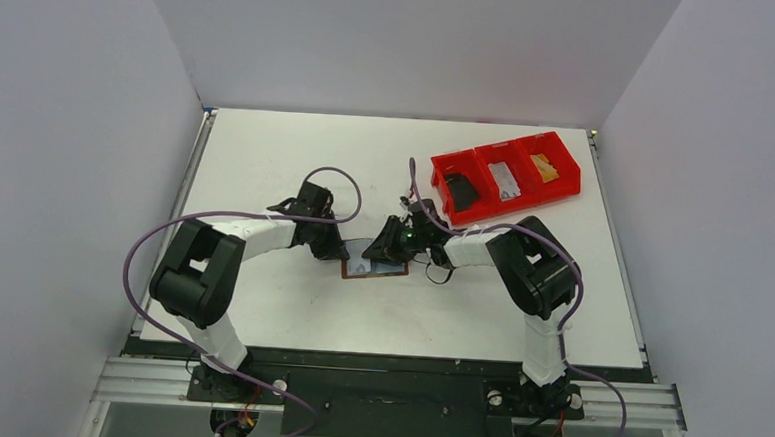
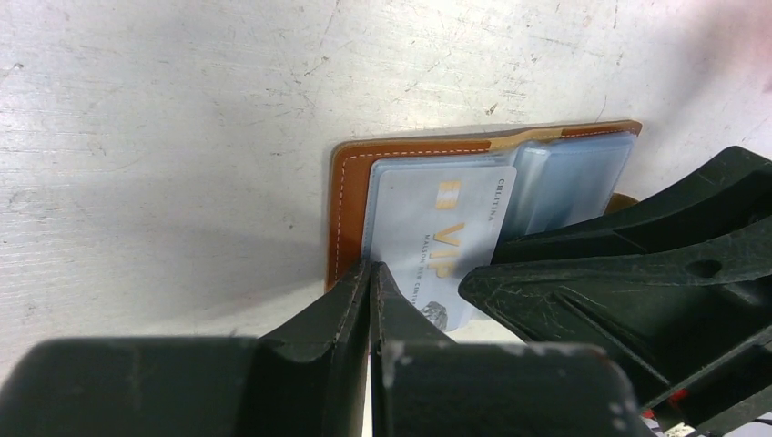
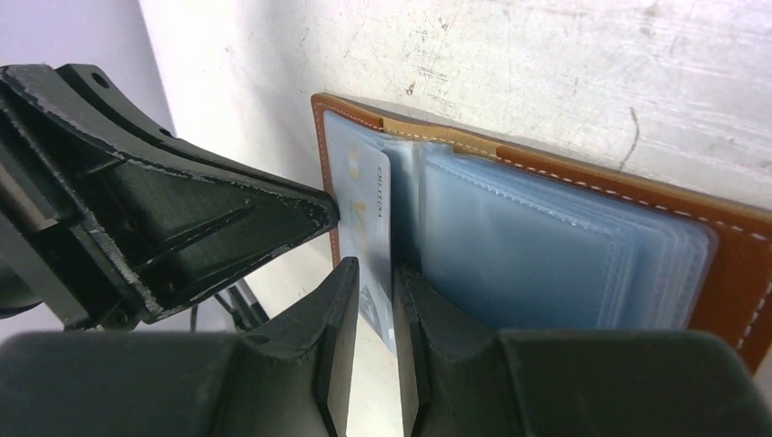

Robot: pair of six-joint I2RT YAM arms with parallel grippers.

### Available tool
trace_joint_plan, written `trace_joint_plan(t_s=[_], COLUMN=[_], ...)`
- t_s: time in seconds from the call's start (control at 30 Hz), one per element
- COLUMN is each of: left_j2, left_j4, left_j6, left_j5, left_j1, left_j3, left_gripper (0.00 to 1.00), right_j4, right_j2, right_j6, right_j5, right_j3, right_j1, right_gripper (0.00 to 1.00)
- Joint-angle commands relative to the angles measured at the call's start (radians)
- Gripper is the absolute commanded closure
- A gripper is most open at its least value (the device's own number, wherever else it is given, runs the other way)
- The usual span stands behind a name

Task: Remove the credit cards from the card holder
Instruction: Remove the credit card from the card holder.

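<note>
The brown leather card holder (image 1: 374,269) lies open on the table, its pale blue sleeves (image 3: 546,255) facing up. A pale VIP credit card (image 2: 437,228) sticks partway out of the left pocket. My left gripper (image 2: 370,267) is shut with nothing between its jaws, and its tips press on the holder's left edge (image 2: 346,200). My right gripper (image 3: 375,268) straddles the card's free edge (image 3: 369,228). Its jaws stand narrowly apart: the card is close to the right finger, with a gap on the left finger's side. From above, both grippers meet over the holder, left (image 1: 334,248) and right (image 1: 394,243).
A red three-compartment bin (image 1: 487,152) stands at the back right. It holds a black item (image 1: 462,192), a grey card (image 1: 507,181) and a yellowish one (image 1: 544,167). The left gripper's body (image 3: 182,228) sits close beside the right fingers. Purple cables loop over both arms.
</note>
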Motion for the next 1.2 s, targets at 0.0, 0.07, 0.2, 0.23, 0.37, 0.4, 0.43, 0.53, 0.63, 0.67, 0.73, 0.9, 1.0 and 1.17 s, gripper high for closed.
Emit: trace_joint_plan(t_s=[0.0, 0.07, 0.2, 0.23, 0.37, 0.4, 0.43, 0.53, 0.63, 0.67, 0.73, 0.9, 1.0, 1.17], left_j2=[0.048, 0.048, 0.049, 0.049, 0.048, 0.049, 0.049, 0.050, 0.053, 0.054, 0.057, 0.071, 0.073, 0.073], left_j4=[-0.044, -0.046, -0.046, -0.046, -0.044, -0.045, -0.045, -0.047, -0.050, -0.051, -0.054, -0.067, -0.069, -0.077], left_j6=[0.011, 0.009, 0.006, 0.005, 0.004, 0.003, 0.003, 0.003, 0.001, 0.001, -0.001, -0.003, -0.005, -0.007], left_j5=[-0.053, -0.053, -0.055, -0.055, -0.053, -0.053, -0.053, -0.053, -0.055, -0.056, -0.057, -0.068, -0.074, -0.081], left_j1=[-0.005, -0.005, -0.005, -0.005, -0.006, -0.005, -0.005, -0.005, -0.004, -0.004, -0.003, 0.004, 0.007, 0.011], left_j3=[0.000, 0.001, -0.003, -0.003, -0.006, -0.007, -0.007, -0.010, -0.012, -0.013, -0.013, -0.012, -0.013, -0.013], left_gripper=[1.00, 1.00, 1.00, 1.00, 1.00, 1.00, 1.00, 1.00, 1.00, 1.00, 1.00, 1.00, 1.00, 1.00], right_j4=[0.208, 0.247, 0.327, 0.336, 0.367, 0.374, 0.376, 0.395, 0.407, 0.413, 0.417, 0.415, 0.406, 0.387], right_j2=[0.004, 0.005, 0.015, 0.016, 0.026, 0.029, 0.030, 0.031, 0.028, 0.026, 0.022, 0.013, 0.008, -0.002], right_j6=[0.093, 0.117, 0.171, 0.178, 0.201, 0.206, 0.208, 0.221, 0.230, 0.232, 0.236, 0.233, 0.227, 0.215], right_j5=[-0.039, -0.044, -0.050, -0.051, -0.050, -0.048, -0.047, -0.039, -0.035, -0.032, -0.027, -0.016, -0.010, 0.002], right_j3=[-0.046, -0.061, -0.082, -0.086, -0.092, -0.093, -0.095, -0.104, -0.116, -0.118, -0.129, -0.145, -0.154, -0.164], right_j1=[-0.016, -0.021, -0.028, -0.028, -0.027, -0.028, -0.029, -0.032, -0.039, -0.040, -0.044, -0.057, -0.064, -0.075], right_gripper=[0.82, 0.82, 0.83, 0.84, 0.89, 0.90, 0.92, 0.95, 0.99, 1.00, 1.00, 1.00, 1.00, 1.00])
